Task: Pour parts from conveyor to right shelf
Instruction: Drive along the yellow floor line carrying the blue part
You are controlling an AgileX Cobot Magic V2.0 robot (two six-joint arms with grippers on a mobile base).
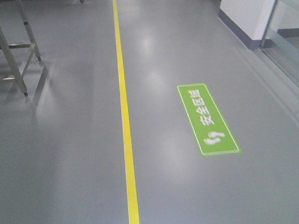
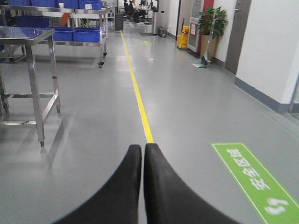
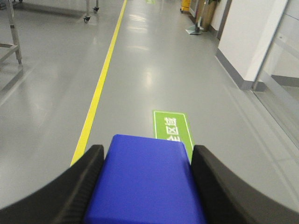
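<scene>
1. Glossy grey floor (image 1: pixel 65 140) with a yellow painted line (image 1: pixel 126 130) and a green rectangular floor sign (image 1: pixel 208 120) spreads through every view.
2. Left fingers (image 2: pixel 124 186) are pressed together, tip against tip.
3. Right fingers (image 3: pixel 70 186) pinch the small bright blue plastic block (image 3: pixel 145 182) between them, above the floor.

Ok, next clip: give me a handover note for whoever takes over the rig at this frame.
Left gripper: shut, empty.
Right gripper: shut on the blue part.
Conveyor: not in view.
A steel rack with blue bins stands far ahead on the left; I cannot tell whether it is the target shelf.
Done: part is in hand.
Left: reach the shelf and pour the part into a bin. The rig is on open grey floor by the yellow line.
</scene>
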